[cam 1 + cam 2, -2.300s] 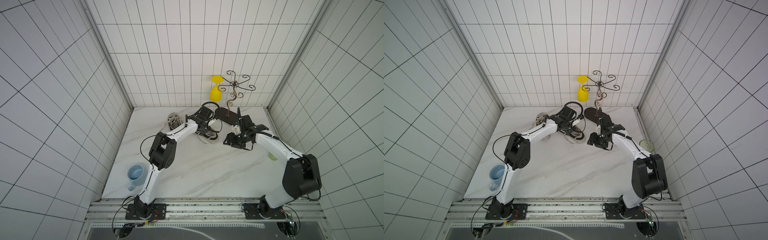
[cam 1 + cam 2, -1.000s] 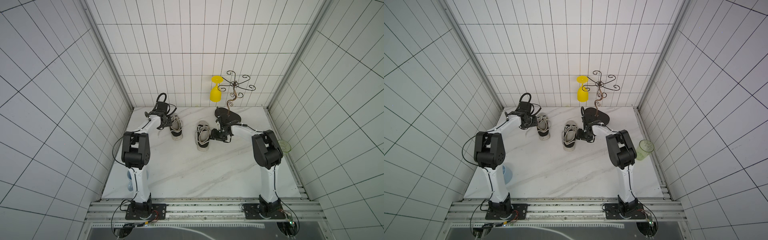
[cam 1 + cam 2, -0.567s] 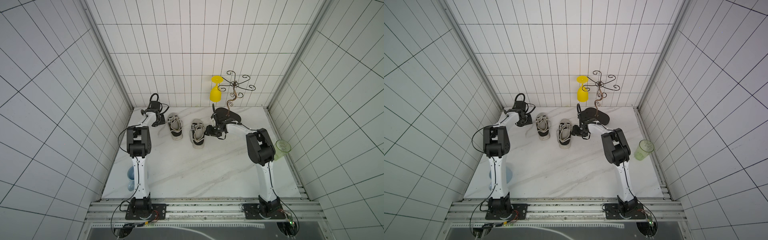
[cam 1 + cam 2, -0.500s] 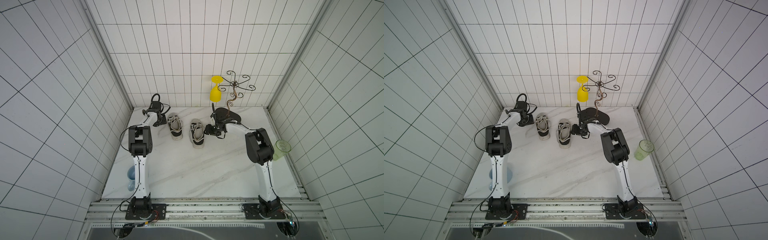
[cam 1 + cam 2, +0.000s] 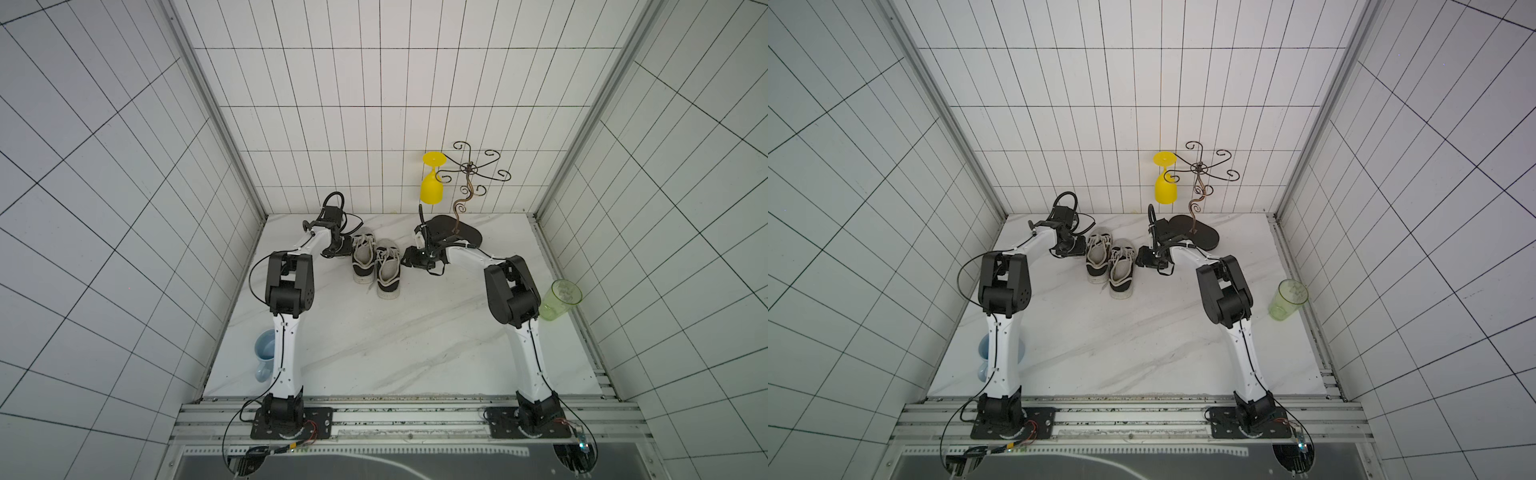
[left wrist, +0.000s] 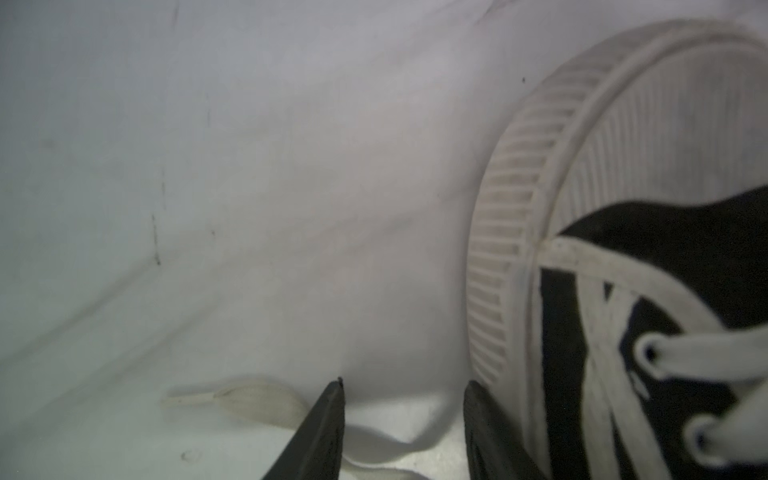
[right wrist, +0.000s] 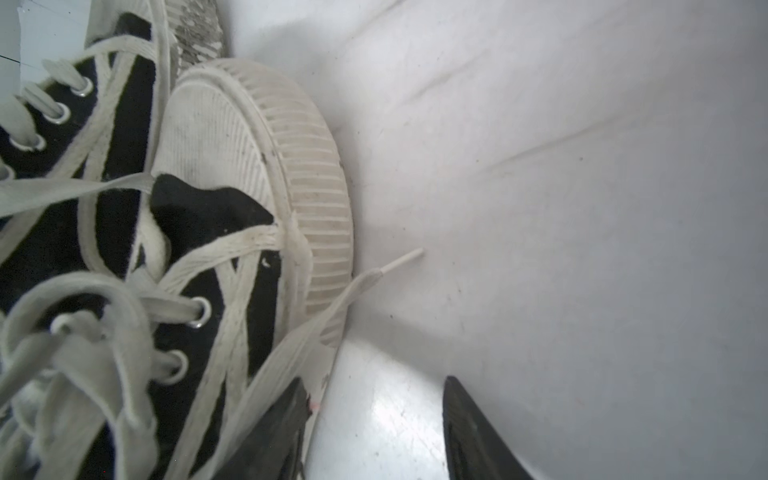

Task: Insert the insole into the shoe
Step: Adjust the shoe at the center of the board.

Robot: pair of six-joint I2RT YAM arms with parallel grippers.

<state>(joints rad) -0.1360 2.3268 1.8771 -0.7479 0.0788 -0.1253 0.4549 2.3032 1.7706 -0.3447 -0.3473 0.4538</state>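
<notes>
Two black canvas shoes with white toe caps and laces stand side by side at the back of the table, the left shoe [image 5: 362,259] touching the right shoe [image 5: 387,272]. Both openings show a pale inside, and I cannot make out the insole as a separate thing. My left gripper [image 5: 336,249] rests low beside the left shoe's toe [image 6: 623,145], open, with a loose lace on the table between its fingers [image 6: 328,428]. My right gripper [image 5: 409,262] is open beside the right shoe's toe [image 7: 216,137]. A loose lace [image 7: 332,307] lies over one finger.
A wire glass stand [image 5: 467,183] on a black oval base [image 5: 455,232] stands behind my right gripper, with a yellow goblet [image 5: 432,183] hanging upside down from it. A green cup [image 5: 559,305] sits at the right edge and a blue mug [image 5: 266,353] at the left.
The two shoes stood apart a second ago and now sit together; the right shoe slid left with my right gripper beside it. My left gripper came back toward the left shoe.
</notes>
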